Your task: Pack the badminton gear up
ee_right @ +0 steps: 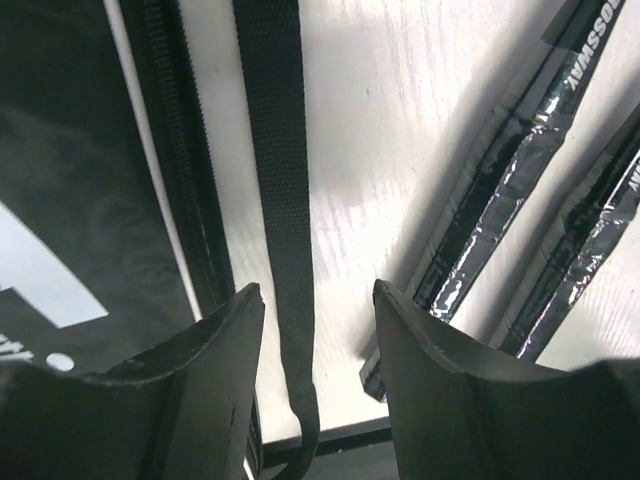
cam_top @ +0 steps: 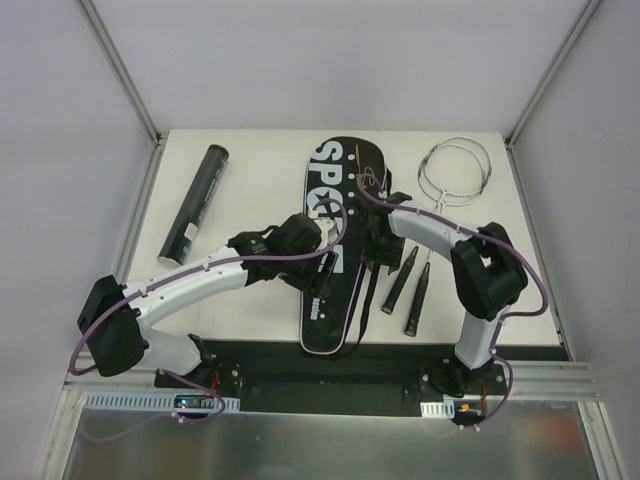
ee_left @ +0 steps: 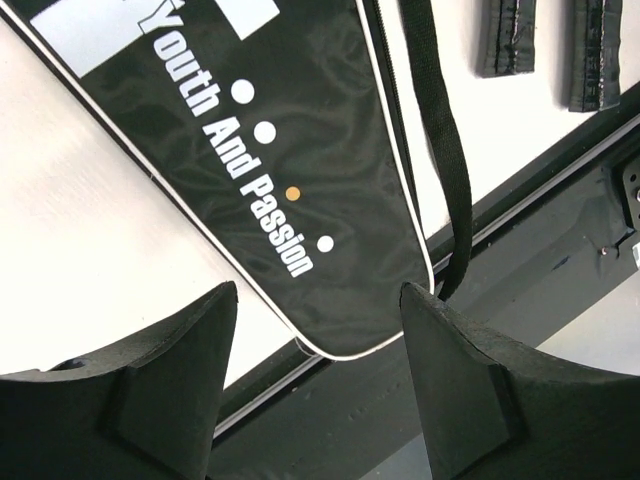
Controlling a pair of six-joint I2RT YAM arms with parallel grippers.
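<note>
The black bag lettered SPORT [cam_top: 335, 170] lies lengthwise down the middle of the table; its narrow end shows in the left wrist view [ee_left: 300, 150]. Two silver rackets [cam_top: 455, 170] with black handles [cam_top: 418, 285] lie to its right, handles also in the right wrist view [ee_right: 510, 180]. The long black tube [cam_top: 197, 200] lies at the far left. My left gripper [ee_left: 318, 320] is open above the bag's narrow end. My right gripper [ee_right: 318, 310] is open above the bag's black strap [ee_right: 280, 180], beside the bag's right edge. No shuttlecocks show.
A black base plate [cam_top: 330, 375] runs along the near table edge under both arm bases. Metal frame posts [cam_top: 120, 70] stand at the back corners. The white table [cam_top: 260, 170] shows between tube and bag.
</note>
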